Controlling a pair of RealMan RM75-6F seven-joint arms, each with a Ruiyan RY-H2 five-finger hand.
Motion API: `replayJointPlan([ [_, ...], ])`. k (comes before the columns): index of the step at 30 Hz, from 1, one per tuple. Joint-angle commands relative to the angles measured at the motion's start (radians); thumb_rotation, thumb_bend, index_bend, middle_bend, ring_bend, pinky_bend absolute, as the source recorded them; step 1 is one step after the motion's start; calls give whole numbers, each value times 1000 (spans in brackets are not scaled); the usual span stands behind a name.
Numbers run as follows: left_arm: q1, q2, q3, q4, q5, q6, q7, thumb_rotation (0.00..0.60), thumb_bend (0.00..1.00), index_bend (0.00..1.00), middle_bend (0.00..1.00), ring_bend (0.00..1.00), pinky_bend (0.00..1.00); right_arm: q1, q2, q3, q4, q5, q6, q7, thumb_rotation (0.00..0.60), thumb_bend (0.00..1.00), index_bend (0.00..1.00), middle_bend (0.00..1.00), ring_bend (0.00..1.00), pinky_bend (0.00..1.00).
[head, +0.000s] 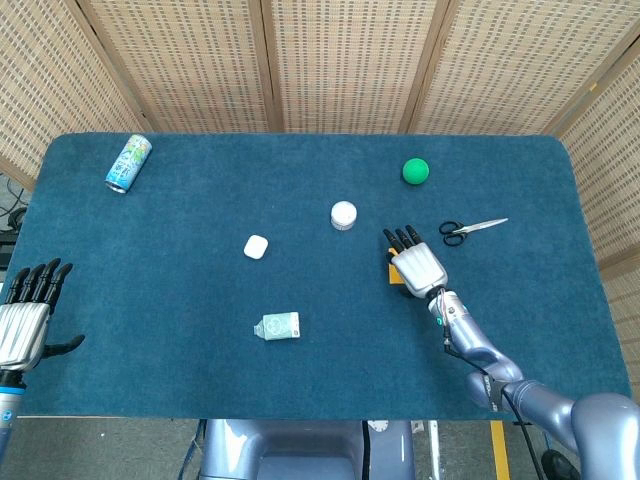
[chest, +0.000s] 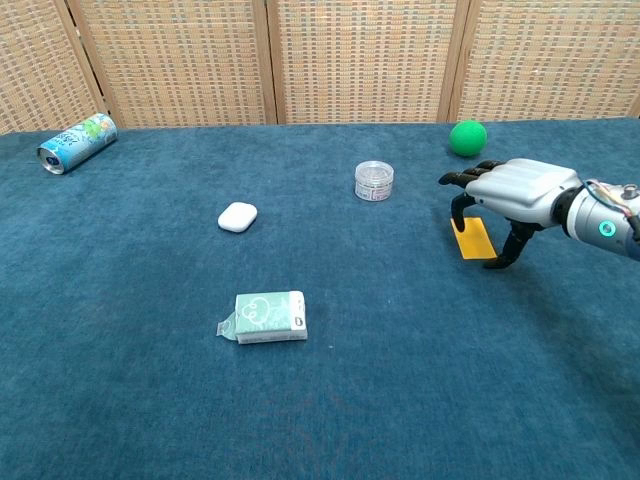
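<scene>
Down at the yellow card (chest: 472, 240), the right hand (chest: 510, 190) has its palm down and its fingers spread and curled, holding nothing; the card lies flat on the worktop (head: 200, 370) right of centre, half hidden under the hand (head: 418, 266) in the head view, so only its left edge (head: 392, 268) shows there.

- Clear jar (head: 343, 215): upright, at about 10 o'clock from the card, near.
- Green ball (head: 415, 171): at 12 o'clock, further back.
- Scissors (head: 472, 229): lying flat at 2 o'clock, blades pointing right.
- White case (head: 256, 246): at 9 o'clock, well apart.
- Tissue pack (head: 279, 325): lying flat at 8 o'clock, well apart.
- Drink can (head: 128, 163): on its side at the far left corner.
- Left hand (head: 25, 312): over the near left corner, fingers straight and a little apart, holding nothing; not seen in the chest view.
</scene>
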Motion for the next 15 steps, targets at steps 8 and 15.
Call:
replayJointPlan([
  [8, -10, -3, -3, 4, -18, -18, 3, 600, 0, 0, 0, 0, 0, 23, -32, -16, 54, 3, 1, 5, 600, 260, 367, 13, 0, 0],
  [15, -12, -3, -3, 4, -22, -19, 2, 600, 0, 0, 0, 0, 0, 41, -53, -20, 93, 17, -12, -6, 600, 260, 389, 17, 0, 0],
])
